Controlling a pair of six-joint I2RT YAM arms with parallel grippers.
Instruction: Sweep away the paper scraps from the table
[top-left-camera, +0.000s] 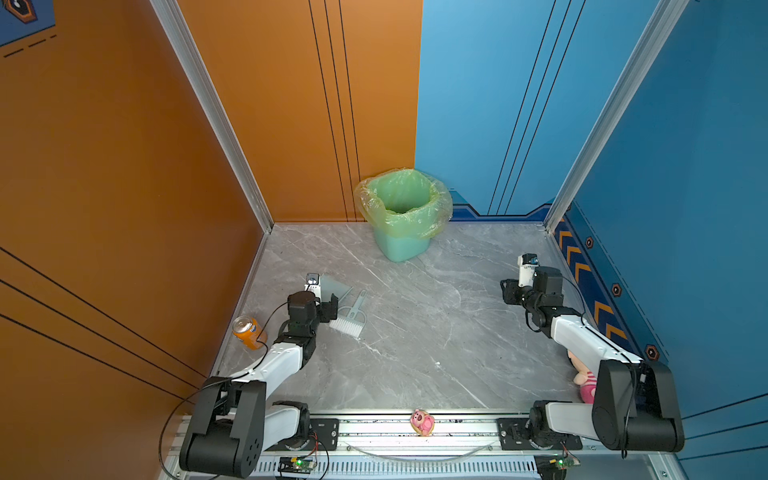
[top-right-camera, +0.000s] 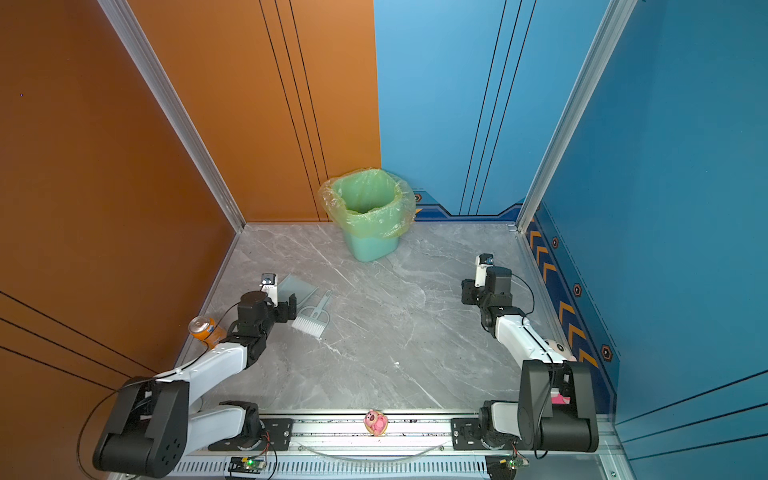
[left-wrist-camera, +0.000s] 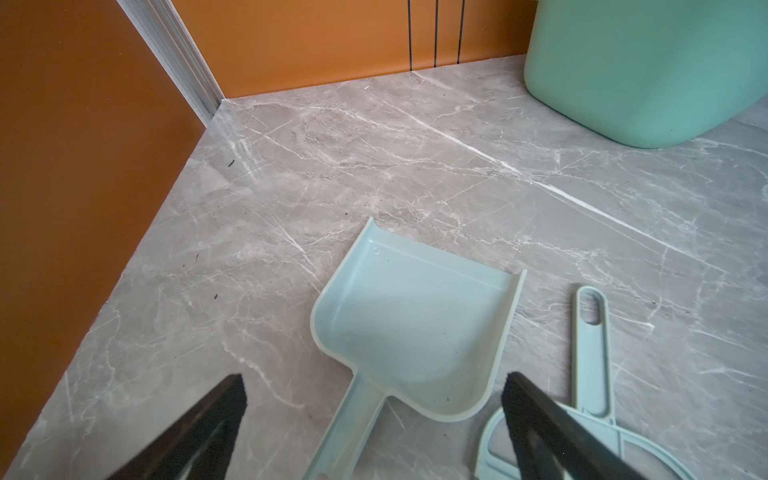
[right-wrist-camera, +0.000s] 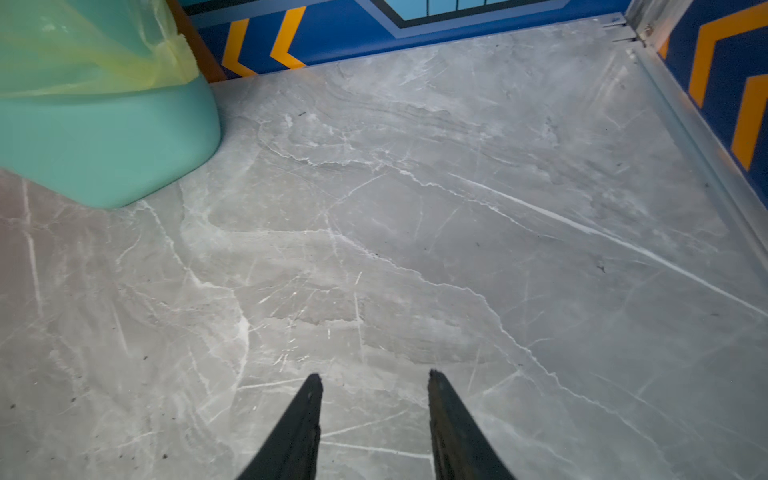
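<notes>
Table (top-left-camera: 436, 340) holds one dustpan (left-wrist-camera: 411, 324), one brush (top-left-camera: 348, 321), one bin (top-left-camera: 400, 246).

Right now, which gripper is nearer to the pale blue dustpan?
Left. The left gripper sits at the handle of the dustpan, jaws wide apart. The right gripper is far across the table, on its right side, holding nothing.

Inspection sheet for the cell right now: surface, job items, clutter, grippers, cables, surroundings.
Surface: grey marble table, small dark specks.
Job's things: paper scraps, nothing seen.
Clutter: dustpan and brush side by side; lined green bin at back; orange can at left edge; pink plush on front rail, second plush behind right arm.
Grippers: left gripper open over dustpan handle; right gripper open, empty.
Cables: black cable along left arm, another on right arm.
Surroundings: orange wall, blue wall.
</notes>
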